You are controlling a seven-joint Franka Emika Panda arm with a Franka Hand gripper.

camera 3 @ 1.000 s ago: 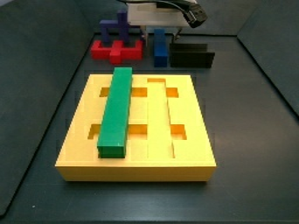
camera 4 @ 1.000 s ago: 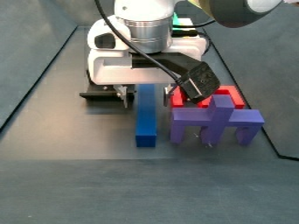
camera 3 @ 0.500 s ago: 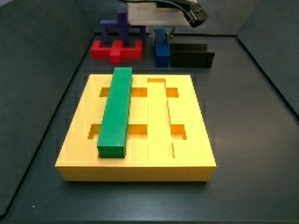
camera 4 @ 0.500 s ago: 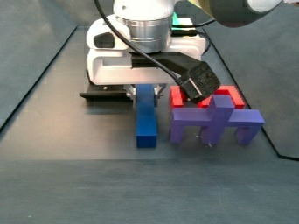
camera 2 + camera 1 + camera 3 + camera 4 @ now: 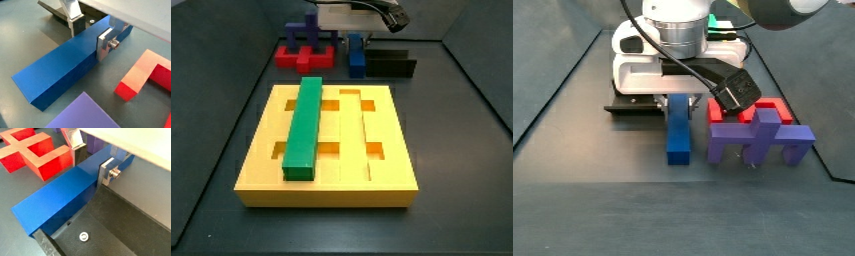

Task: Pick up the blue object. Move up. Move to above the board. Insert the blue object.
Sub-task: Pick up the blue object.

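The blue object (image 5: 354,55) is a long dark-blue bar at the back of the floor, between the red piece and the black holder. It also shows in a side view (image 5: 677,130) and in both wrist views (image 5: 63,198) (image 5: 63,67). My gripper (image 5: 354,35) (image 5: 677,98) is over its far end and shut on it, one silver finger (image 5: 108,170) (image 5: 105,42) flat against its side. The bar sits on the floor. The board (image 5: 385,130) is a large yellow grooved block nearer the front, with a green bar (image 5: 305,125) lying in its left groove.
A purple cross-shaped piece (image 5: 760,140) (image 5: 302,38) stands next to a red piece (image 5: 780,108) (image 5: 40,153) right beside the blue bar. A black holder (image 5: 392,65) (image 5: 631,105) lies on the bar's other side. Dark walls enclose the floor.
The blue bar has shifted a little with the gripper shut on it. Nothing else has moved.
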